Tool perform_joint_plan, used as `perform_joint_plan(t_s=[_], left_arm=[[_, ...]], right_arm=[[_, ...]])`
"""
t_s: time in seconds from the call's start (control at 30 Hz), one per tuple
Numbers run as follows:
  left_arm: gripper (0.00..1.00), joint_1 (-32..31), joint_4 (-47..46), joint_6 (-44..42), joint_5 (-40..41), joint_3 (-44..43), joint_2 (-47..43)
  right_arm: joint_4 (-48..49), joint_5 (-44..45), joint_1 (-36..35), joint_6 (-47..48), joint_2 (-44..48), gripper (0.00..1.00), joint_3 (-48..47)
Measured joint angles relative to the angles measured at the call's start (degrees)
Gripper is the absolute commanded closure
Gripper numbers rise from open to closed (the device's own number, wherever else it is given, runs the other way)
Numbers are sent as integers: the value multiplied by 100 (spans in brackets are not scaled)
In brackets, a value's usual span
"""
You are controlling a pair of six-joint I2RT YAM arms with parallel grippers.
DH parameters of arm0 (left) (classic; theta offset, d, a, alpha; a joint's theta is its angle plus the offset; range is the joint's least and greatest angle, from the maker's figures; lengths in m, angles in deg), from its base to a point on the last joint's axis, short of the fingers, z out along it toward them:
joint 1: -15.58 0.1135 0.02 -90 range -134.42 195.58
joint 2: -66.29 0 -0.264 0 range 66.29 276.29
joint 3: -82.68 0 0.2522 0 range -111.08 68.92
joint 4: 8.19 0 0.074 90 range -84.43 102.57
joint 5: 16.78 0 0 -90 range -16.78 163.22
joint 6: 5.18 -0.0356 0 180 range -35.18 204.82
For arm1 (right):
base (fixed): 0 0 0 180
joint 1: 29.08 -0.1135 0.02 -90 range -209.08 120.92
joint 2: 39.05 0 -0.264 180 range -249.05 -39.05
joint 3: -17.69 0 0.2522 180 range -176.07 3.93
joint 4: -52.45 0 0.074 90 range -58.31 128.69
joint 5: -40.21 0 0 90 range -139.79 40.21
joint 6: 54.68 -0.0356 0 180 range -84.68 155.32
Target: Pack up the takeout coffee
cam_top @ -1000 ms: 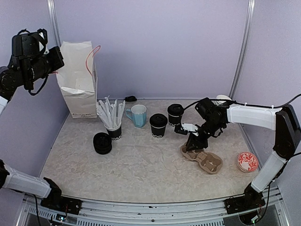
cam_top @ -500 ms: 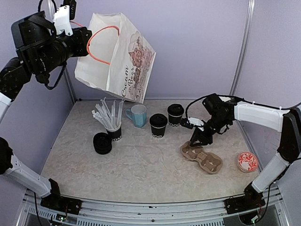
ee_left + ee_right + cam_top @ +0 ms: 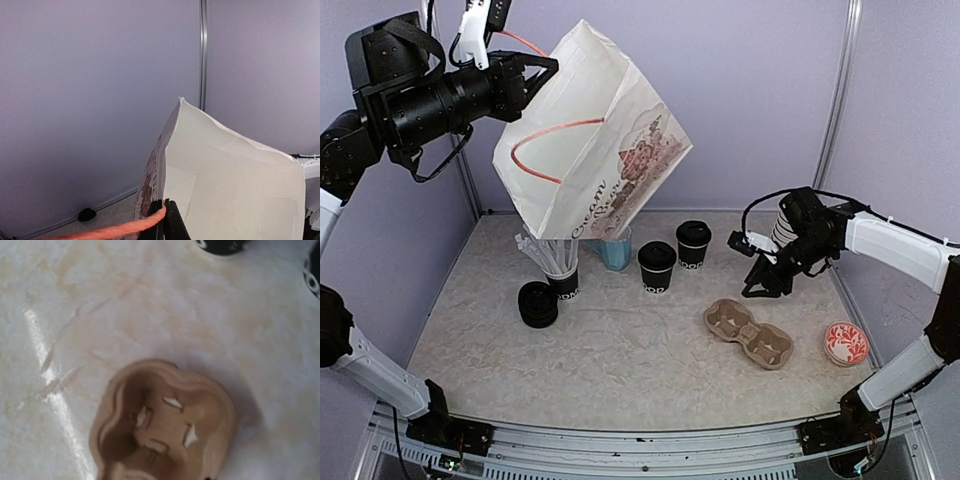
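Note:
Two lidded black takeout cups stand at mid table, one nearer (image 3: 657, 266) and one behind it (image 3: 693, 243). Their bases show at the top of the right wrist view (image 3: 220, 245). A brown two-cup cardboard carrier (image 3: 748, 333) lies empty to their right; one well fills the right wrist view (image 3: 165, 425). My right gripper (image 3: 761, 288) hovers above and right of the carrier, jaws apart and empty. My left gripper (image 3: 535, 66) is shut on the orange handle (image 3: 115, 230) of a white paper bag (image 3: 590, 150), held tilted high above the table's left. The bag's inside shows in the left wrist view (image 3: 235, 190).
A black cup of white sticks (image 3: 560, 272) and a stack of black lids (image 3: 538, 303) stand at left. A light blue mug (image 3: 616, 252) is partly hidden behind the bag. A red and white dish (image 3: 846, 343) lies at right. White cups (image 3: 786, 226) stand behind the right arm.
My left arm has lifted the bag off the table and swung it up and right, tilting it. My right gripper has let go of the carrier and moved up and right.

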Motion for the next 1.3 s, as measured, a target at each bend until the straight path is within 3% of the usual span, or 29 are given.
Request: perform_joint_plan(t_s=[0.27,0.57,0.73,1.13,1.3], left_arm=[[100,-7,970,431,-1213,61,444],[100,-4,1484,883,-2225,957,437],[100,15,1696,960,-2844,1235,518],[100,435,1700,752,-3467,1821,887],[100,616,1451,540,-3777,1875,1036]], right_arm=[[-188,136,72,68,116,70,859],[-466,326,72,417,138,87,1449],[-614,555,72,568,107,91,1720],[17,1438,804,588,-542,87,1377],[94,1333,850,778,-656,75,1156]])
